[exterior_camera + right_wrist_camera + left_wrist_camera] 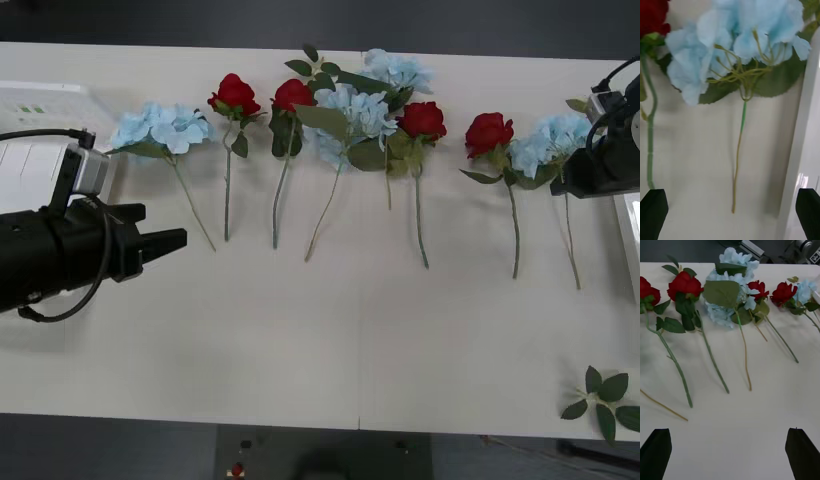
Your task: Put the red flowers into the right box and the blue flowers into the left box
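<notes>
Red flowers [234,95] [293,96] [422,120] [488,132] and blue flowers [160,128] [350,110] [555,135] lie in a row across the far half of the table, stems pointing toward me. My left gripper [155,228] is open, raised at the table's left, just short of the leftmost blue flower's stem. In the left wrist view the red flowers [685,283] and a blue flower [726,303] lie ahead of the open left gripper [728,435]. My right gripper [730,198] hangs open over the rightmost blue flower [745,33], beside the right box's rim [801,131]. The left box [40,110] sits far left.
A loose green leaf sprig [600,395] lies at the table's front right corner, and another [310,65] rests behind the middle flowers. The right box's rim [630,230] shows at the right edge. The table's near half is bare white surface.
</notes>
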`<state>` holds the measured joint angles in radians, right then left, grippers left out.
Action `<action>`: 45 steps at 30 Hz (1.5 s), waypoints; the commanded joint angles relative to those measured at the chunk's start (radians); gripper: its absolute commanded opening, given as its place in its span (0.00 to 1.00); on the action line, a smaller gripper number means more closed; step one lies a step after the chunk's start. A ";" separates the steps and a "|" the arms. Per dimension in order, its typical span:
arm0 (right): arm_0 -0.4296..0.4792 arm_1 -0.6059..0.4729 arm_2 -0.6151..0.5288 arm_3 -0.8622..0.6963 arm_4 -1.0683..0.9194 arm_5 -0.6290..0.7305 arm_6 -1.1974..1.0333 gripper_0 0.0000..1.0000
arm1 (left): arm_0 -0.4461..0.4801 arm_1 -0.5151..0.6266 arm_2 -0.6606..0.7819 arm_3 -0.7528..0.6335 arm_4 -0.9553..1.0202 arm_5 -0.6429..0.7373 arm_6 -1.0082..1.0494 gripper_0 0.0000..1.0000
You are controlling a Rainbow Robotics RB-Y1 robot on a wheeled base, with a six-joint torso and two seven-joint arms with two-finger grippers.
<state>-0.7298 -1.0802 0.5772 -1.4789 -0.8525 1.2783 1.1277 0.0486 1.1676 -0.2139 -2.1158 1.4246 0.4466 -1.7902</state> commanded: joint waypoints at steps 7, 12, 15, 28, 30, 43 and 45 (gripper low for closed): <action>-0.008 0.079 -0.020 0.269 0.020 -0.134 0.011 1.00 | -0.185 -0.098 -0.081 0.198 -0.225 -0.029 0.181 0.88; -0.008 0.168 -0.020 0.379 0.049 -0.221 0.021 1.00 | -0.274 -0.120 -0.108 0.272 -0.282 -0.035 0.184 0.88; -0.010 0.212 -0.020 0.427 0.055 -0.269 0.023 1.00 | -0.348 -0.152 -0.150 0.332 -0.283 -0.035 0.189 0.88; -0.008 0.301 -0.020 0.597 0.035 -0.459 0.007 1.00 | -0.524 -0.213 -0.305 0.579 -0.268 -0.034 0.198 0.88; -0.008 0.312 -0.020 0.617 0.030 -0.490 0.006 1.00 | -0.533 -0.213 -0.306 0.611 -0.262 -0.034 0.204 0.88; -0.008 0.318 -0.020 0.635 0.047 -0.510 0.030 0.00 | -0.541 -0.215 -0.302 0.778 -0.208 -0.111 0.259 0.88; -0.008 0.319 -0.020 0.637 0.044 -0.510 0.030 0.00 | -0.541 -0.215 -0.302 0.786 -0.204 -0.111 0.264 0.88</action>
<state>-0.7314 -0.7811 0.5554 -0.8521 -0.8103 0.7597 1.1312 -0.4727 0.9368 -0.5306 -1.3279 1.2142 0.3475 -1.5799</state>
